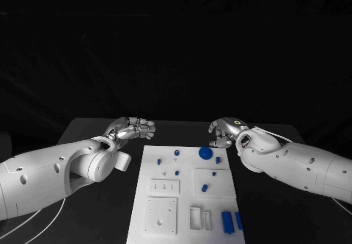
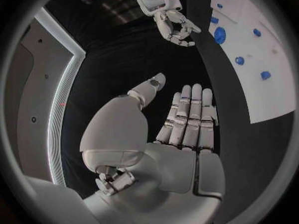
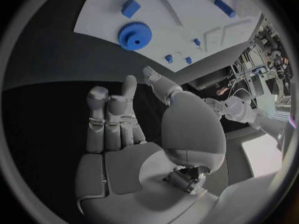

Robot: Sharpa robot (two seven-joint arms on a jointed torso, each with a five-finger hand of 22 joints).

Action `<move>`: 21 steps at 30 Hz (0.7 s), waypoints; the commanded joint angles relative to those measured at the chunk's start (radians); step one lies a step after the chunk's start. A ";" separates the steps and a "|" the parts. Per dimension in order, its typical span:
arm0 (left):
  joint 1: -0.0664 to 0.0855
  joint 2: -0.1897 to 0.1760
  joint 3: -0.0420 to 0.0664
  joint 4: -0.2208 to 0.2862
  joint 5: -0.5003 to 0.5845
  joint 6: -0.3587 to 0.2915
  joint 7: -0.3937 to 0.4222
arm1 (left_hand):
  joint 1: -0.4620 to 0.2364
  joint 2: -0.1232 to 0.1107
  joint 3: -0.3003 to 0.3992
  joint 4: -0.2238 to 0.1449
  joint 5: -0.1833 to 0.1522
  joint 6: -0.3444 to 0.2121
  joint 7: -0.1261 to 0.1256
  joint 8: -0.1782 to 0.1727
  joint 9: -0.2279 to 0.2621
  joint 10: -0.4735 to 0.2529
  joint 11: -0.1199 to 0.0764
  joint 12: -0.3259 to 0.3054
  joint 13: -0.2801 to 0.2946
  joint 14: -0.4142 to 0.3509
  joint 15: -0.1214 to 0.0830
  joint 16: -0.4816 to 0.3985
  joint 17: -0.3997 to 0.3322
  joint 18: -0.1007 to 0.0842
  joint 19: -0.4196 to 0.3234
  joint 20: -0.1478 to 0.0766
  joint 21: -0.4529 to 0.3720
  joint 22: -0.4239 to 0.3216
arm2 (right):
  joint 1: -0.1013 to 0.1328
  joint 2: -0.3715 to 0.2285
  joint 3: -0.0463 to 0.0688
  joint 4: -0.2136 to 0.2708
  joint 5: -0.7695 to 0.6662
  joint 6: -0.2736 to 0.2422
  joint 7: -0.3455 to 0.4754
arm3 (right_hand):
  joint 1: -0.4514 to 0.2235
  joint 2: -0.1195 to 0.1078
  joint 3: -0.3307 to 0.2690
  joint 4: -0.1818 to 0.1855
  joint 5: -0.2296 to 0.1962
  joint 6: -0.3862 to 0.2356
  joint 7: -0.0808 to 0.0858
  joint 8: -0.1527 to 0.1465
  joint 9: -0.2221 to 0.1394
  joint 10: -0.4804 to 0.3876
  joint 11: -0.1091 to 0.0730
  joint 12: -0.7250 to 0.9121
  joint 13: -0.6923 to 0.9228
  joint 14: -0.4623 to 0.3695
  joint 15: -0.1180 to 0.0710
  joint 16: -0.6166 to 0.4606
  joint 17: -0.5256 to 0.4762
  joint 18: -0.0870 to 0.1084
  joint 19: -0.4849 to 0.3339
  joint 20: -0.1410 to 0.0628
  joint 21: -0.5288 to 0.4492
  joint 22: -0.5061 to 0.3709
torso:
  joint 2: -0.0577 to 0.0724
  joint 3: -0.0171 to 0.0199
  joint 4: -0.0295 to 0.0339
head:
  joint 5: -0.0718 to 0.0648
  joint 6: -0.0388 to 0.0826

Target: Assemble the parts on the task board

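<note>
The task board (image 1: 165, 189) lies in the middle of the black table (image 1: 88, 127), its long side running from near to far; small blue parts are scattered over it. A blue gear (image 1: 206, 152) sits flat near the far right corner of the board, with a small blue block (image 1: 217, 159) just beside it on the near side; a blue peg (image 1: 177, 152) stands near the far edge, and another peg (image 1: 159, 161) stands toward the left edge. Further in, a short blue piece (image 1: 214, 174) and a longer one (image 1: 204, 188) stand on the right half of the board; at the near right corner two blue cylinders (image 1: 227, 222) lie side by side, one of them (image 1: 238, 219) at the very edge.

The left hand (image 1: 134, 128) hovers over the table just beyond the board's far left corner, holding nothing; in the left wrist view its fingers (image 2: 190, 117) lie straight and side by side with the thumb spread off, apart from the board. The right hand (image 1: 224, 131) hangs beyond the far right corner, close to the gear but not touching it; its fingers (image 3: 112, 117) are loosely bent with nothing between them, the thumb held away, and the gear (image 3: 135, 35) lies just ahead of the fingertips on the board.
</note>
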 commanded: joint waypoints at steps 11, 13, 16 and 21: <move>0.001 0.011 0.001 -0.009 0.002 0.017 0.009 | -0.012 -0.001 0.001 -0.006 0.001 0.009 0.007 -0.007 -0.001 0.002 0.006 -0.006 0.001 -0.002 0.002 -0.003 -0.002 0.019 -0.004 0.003 0.004 0.022 | -0.020 0.061 0.000 -0.079 -0.013 0.128 0.042 | -0.016 0.014 -0.014 0.005 0.025 -0.013 0.018 -0.031 -0.013 -0.160 0.020 0.406 0.393 -0.018 0.015 0.099 0.120 0.067 -0.009 -0.020 0.102 0.025 | 0.001 0.0096 -0.0035 | -0.008 0.001; 0.001 0.013 0.001 -0.011 0.002 0.018 0.009 | -0.012 -0.001 0.001 -0.006 0.001 0.009 0.008 -0.007 -0.001 0.002 0.006 -0.006 0.001 -0.002 0.002 -0.003 -0.002 0.019 -0.004 0.003 0.004 0.022 | -0.026 0.071 0.000 -0.092 -0.013 0.140 0.043 | -0.021 0.014 -0.016 0.006 0.024 -0.018 0.016 -0.034 -0.014 -0.160 0.018 0.411 0.399 -0.018 0.013 0.101 0.126 0.067 -0.010 -0.020 0.108 0.025 | 0.002 0.0092 -0.0020 | -0.008 -0.001; 0.001 0.014 0.001 -0.011 0.002 0.018 0.009 | -0.012 -0.001 0.001 -0.006 0.000 0.009 0.008 -0.007 -0.001 0.002 0.006 -0.007 0.001 -0.002 0.002 -0.003 -0.002 0.019 -0.004 0.003 0.004 0.022 | -0.034 0.083 0.000 -0.110 -0.012 0.144 0.045 | -0.023 0.015 -0.017 0.006 0.025 -0.019 0.016 -0.034 -0.014 -0.160 0.018 0.413 0.401 -0.018 0.013 0.102 0.128 0.067 -0.011 -0.020 0.111 0.025 | 0.002 0.0072 -0.0015 | -0.007 -0.003; 0.001 0.014 0.001 -0.011 0.002 0.018 0.009 | -0.012 -0.001 0.001 -0.006 0.000 0.008 0.008 -0.007 -0.001 0.002 0.006 -0.007 0.001 -0.002 0.002 -0.003 -0.002 0.019 -0.004 0.003 0.004 0.022 | -0.043 0.094 -0.001 -0.127 -0.011 0.153 0.047 | -0.026 0.020 -0.019 0.006 0.028 -0.022 0.014 -0.036 -0.015 -0.159 0.017 0.419 0.407 -0.018 0.012 0.104 0.135 0.067 -0.012 -0.020 0.118 0.024 | 0.002 0.0066 -0.0012 | -0.006 -0.008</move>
